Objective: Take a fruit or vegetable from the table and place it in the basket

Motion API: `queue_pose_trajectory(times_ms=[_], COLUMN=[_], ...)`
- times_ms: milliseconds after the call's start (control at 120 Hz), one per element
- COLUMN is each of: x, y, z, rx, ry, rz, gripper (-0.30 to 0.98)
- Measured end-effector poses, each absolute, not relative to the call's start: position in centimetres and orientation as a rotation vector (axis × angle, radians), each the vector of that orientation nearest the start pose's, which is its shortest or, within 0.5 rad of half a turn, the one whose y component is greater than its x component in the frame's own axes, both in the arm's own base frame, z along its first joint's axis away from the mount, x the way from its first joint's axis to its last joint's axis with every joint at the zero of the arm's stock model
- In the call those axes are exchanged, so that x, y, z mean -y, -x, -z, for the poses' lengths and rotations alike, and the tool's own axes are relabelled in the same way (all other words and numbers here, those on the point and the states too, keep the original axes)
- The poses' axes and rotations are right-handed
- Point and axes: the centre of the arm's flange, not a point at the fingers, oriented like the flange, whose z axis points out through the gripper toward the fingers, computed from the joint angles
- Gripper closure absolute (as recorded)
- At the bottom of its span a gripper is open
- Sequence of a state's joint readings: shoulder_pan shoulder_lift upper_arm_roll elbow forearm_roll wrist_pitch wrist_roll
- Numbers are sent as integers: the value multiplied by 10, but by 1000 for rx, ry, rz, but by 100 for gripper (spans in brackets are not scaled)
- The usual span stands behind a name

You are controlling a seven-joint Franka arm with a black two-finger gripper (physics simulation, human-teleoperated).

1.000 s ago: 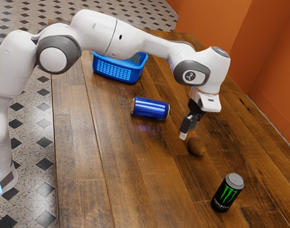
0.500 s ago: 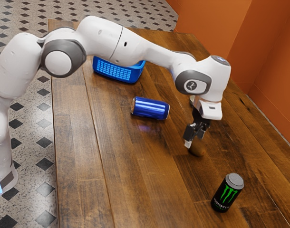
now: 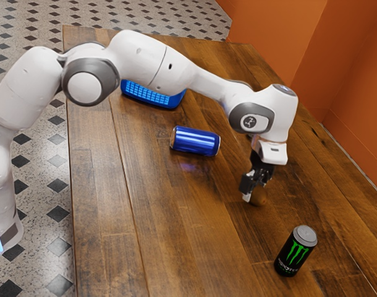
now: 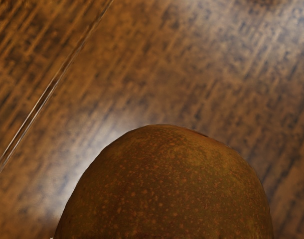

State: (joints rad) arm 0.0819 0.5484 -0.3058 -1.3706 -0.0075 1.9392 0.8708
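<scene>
Fruit, rounded, under tool; whether apart or clamped, cannot tell. Risks: off-centre squeeze rolling it loose; low carry to far basket clipping blue can.

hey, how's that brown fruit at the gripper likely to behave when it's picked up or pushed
The brown fruit is probably fairly firm: the part of its skin in view has no dents or sagging. Its rounded outline suggests it could roll if nudged off-centre. The speckled skin looks mostly dull, so it's likely not very slippery.
</scene>
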Motion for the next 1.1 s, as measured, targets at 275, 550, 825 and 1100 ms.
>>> queue_pose_trajectory(times_ms=[275,550,825,1100], x=[102,-136,-379,-412], y=[-697,-546,-452,-450], z=[-483,-635,-596,-594], rx=[-1536,-743,30,133], ry=[2814,2900,2990,2976], rz=[373,557,458,460], gripper=[43,40,42,42])
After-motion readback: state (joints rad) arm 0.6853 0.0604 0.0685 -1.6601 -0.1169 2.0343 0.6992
